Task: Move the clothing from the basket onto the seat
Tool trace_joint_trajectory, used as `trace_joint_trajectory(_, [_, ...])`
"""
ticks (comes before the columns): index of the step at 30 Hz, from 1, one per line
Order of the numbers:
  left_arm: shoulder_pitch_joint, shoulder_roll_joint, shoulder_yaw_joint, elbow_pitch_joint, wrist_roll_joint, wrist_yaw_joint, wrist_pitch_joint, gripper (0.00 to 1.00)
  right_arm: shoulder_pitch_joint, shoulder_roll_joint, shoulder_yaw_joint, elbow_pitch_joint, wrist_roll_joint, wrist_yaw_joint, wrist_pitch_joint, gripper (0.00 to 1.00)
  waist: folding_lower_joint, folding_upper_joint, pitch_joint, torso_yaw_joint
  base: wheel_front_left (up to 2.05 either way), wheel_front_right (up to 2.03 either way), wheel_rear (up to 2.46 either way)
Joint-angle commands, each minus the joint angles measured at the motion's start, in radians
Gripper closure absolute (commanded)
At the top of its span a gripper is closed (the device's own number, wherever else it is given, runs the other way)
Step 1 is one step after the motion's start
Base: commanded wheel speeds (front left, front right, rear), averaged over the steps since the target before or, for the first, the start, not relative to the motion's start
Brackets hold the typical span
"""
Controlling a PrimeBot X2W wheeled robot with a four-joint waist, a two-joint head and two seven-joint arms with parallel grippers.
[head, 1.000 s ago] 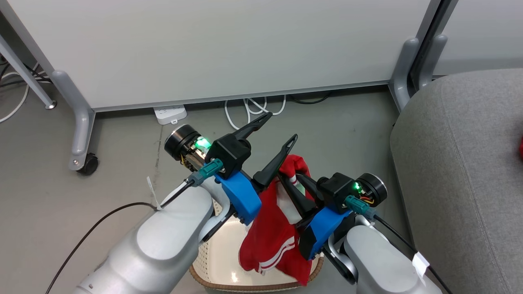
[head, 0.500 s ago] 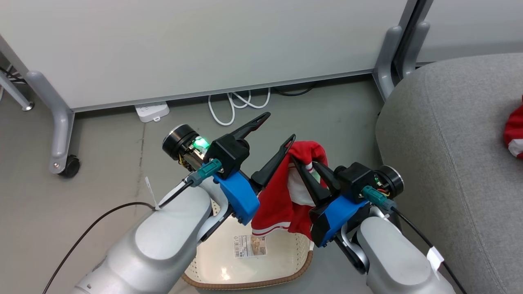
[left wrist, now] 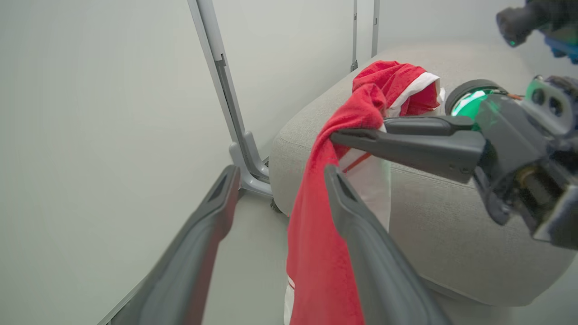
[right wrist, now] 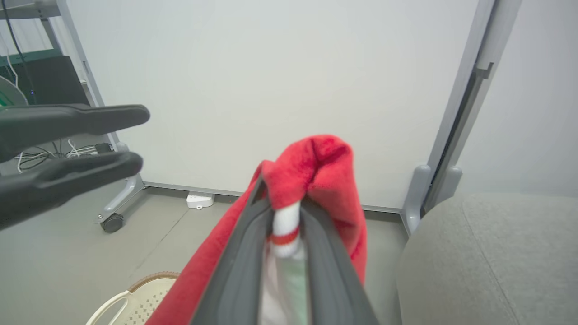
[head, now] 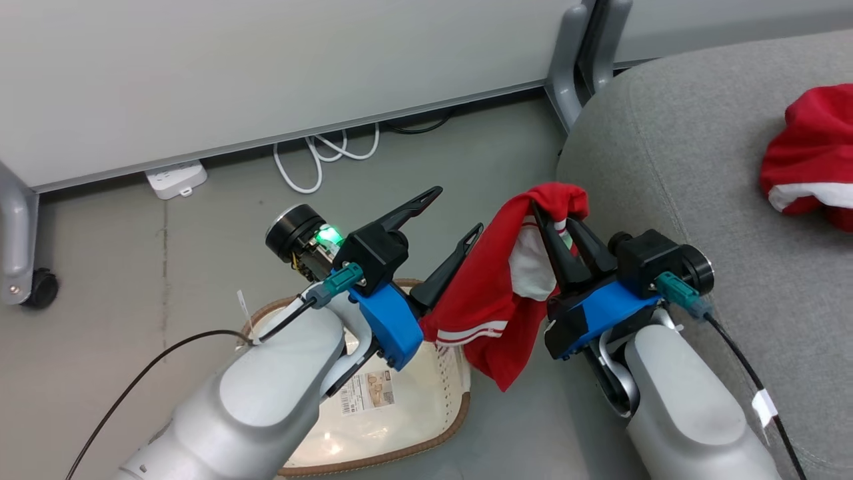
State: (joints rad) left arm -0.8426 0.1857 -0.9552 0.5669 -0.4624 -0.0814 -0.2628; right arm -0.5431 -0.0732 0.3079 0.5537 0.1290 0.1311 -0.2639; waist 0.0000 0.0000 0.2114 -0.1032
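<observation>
Right pincer (head: 553, 215): clenched on the bunched top of a red garment (head: 486, 293), dark fingers nipping a white-and-red trimmed fold, raised near the front edge of the seat (head: 700, 167).

Red garment, held: hanging free from that grip, white stripes across the lower part, lowest corner dangling just beside the right rim of the basket (head: 400, 453), clear of its inside.

Left pincer (head: 458, 210): released, fingers spread wide, grasping nothing; near finger just beside the hanging cloth, contact not discernible.

Second red garment (head: 810, 160): crumpled, white band showing, lying on the grey seat well apart from both pincers.

Basket: cream, perforated, brown woven-look rim, standing on the floor (head: 120, 280) under the left forearm; paper label (head: 366, 392) on its bottom, no cloth visible in the uncovered part.

Seat: grey upholstery, rounded edge, seam line, right of the basket.

Surroundings: white partition (head: 266, 67) on grey legs, castor (head: 40, 288), power strip (head: 176, 180) and looped white cable (head: 320, 157) along its foot.
</observation>
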Motion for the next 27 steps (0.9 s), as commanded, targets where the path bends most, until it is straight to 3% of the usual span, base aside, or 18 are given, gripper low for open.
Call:
trace_joint_trajectory(1, [-0.007, 0.008, -0.003, -0.005, 0.004, 0.002, -0.003, 0.0, 0.01, 0.0, -0.013, -0.012, -0.008, -0.001, -0.001, 1.0, 0.0, 0.0, 0.014, -0.023, 0.0, 0.0, 0.0])
trace_joint_trajectory(27, [-0.015, 0.032, -0.071, -0.086, 0.02, 0.0, 0.04, 0.0, 0.093, 0.001, -0.286, -0.176, -0.03, -0.001, -0.001, 1.0, 0.0, 0.0, 0.123, -0.27, 0.0, 0.0, 0.0])
